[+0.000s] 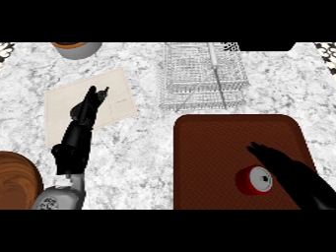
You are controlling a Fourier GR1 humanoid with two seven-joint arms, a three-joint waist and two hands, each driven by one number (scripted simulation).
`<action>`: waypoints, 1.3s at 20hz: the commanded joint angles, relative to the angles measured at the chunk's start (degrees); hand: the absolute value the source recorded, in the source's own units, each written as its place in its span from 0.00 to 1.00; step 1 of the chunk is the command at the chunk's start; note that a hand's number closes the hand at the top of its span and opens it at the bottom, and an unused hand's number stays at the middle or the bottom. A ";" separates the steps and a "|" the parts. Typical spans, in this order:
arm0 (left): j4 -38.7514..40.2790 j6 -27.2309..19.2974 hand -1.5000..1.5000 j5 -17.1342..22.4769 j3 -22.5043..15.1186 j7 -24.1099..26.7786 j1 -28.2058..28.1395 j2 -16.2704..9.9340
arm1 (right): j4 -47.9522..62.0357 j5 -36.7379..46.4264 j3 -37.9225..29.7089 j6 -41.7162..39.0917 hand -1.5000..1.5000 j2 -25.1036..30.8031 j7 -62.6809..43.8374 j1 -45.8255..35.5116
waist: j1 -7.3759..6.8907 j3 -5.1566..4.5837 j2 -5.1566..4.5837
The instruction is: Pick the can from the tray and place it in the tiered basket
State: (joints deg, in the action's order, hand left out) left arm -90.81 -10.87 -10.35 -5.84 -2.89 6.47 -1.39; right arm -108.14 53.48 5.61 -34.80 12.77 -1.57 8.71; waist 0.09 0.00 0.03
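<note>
Open marble counter [145, 147] between dark red rectangular tray [214, 147] and white wire tiered basket [199, 78]; nothing standing between them

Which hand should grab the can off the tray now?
Right. The right hand is already over the tray, beside the red can. The left hand rests open over the beige mat, away from the tray.

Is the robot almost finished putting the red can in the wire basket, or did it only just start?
Only just started. Nothing is done yet: the red can is lying on the brown tray. Right now the right robot hand is over the tray beside the can, fingers straight, not holding it. The left robot hand rests open. Still to do: grab the can, lift it, and put it in the wire basket.
</note>
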 commanded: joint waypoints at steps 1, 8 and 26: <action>2.25 -0.33 0.50 -0.07 0.81 1.23 0.95 0.57 | 5.39 2.85 1.57 8.83 0.00 -1.27 4.42 3.12 | 0.08 0.01 -0.03; 2.49 1.94 0.50 1.06 2.45 0.28 1.93 -1.31 | 6.68 8.99 3.70 17.37 1.00 -1.29 5.88 -0.94 | -0.01 0.01 -0.04; 2.97 1.75 0.50 0.27 0.12 1.39 2.62 0.32 | 28.79 11.95 32.25 10.73 1.00 -12.75 -61.02 -36.67 | -3.59 -0.02 -0.45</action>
State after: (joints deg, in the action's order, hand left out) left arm -88.65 -8.81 -9.82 -5.79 -2.62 9.61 -1.21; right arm -82.54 70.85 34.54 -24.75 0.42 -50.65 -18.98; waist -3.56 -0.06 -0.51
